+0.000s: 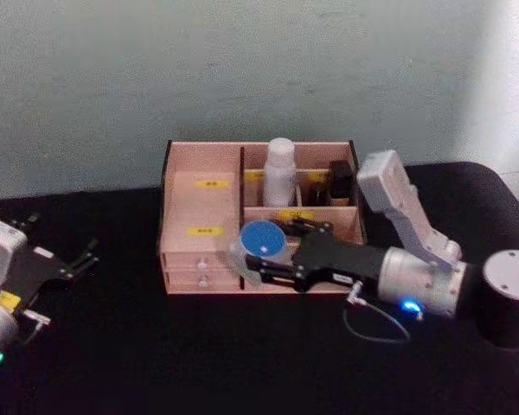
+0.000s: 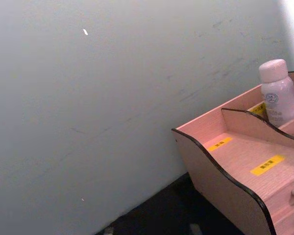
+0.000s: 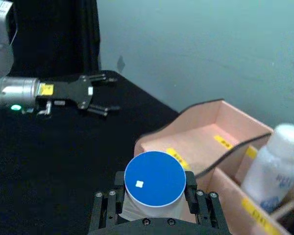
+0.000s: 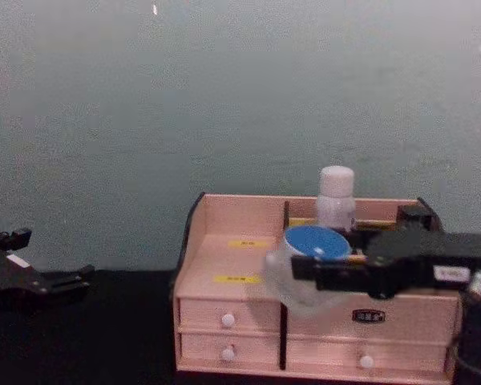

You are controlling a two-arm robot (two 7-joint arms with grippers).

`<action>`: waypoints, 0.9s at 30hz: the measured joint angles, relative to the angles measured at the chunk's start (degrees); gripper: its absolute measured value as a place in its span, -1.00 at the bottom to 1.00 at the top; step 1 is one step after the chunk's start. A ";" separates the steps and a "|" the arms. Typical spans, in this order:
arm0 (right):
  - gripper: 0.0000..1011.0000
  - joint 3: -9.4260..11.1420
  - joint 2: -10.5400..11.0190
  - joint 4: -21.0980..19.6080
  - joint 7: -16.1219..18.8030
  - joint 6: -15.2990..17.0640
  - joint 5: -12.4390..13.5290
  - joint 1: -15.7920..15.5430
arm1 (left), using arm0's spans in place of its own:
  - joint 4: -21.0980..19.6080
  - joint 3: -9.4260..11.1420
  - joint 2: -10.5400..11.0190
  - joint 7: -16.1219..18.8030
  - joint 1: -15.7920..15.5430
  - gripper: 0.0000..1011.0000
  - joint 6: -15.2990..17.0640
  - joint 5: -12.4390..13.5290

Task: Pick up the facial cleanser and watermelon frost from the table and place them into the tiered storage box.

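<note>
My right gripper (image 1: 253,259) is shut on the facial cleanser (image 1: 261,239), a white container with a round blue cap (image 3: 154,178). It holds the cleanser upright at the front middle of the tiered storage box (image 1: 203,186), just above the lower tier; the chest view shows the facial cleanser (image 4: 313,245) over the drawers. A white bottle (image 1: 279,171) with a pale cap stands in a back compartment; I cannot tell whether it is the watermelon frost. My left gripper (image 1: 86,255) rests open and empty at the table's far left.
Small dark bottles (image 1: 339,181) stand in the box's back right compartment. The box (image 2: 225,186) sits close to the pale wall, on a black tablecloth (image 1: 199,354). The left stepped tiers with yellow labels (image 1: 205,231) hold nothing.
</note>
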 joint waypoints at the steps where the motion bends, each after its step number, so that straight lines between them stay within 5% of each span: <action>1: 0.44 -0.39 -0.72 0.67 -0.23 0.35 -0.22 1.07 | 0.00 0.00 0.00 0.00 0.00 0.98 0.00 0.00; 13: 0.44 -2.59 -6.35 6.71 -2.58 2.73 -2.23 7.92 | 0.00 0.00 0.00 0.00 0.00 0.98 0.00 0.00; 27: 0.44 -4.13 -14.60 19.09 -5.27 4.50 -5.15 16.19 | 0.00 0.00 0.00 0.00 0.00 0.98 0.00 0.00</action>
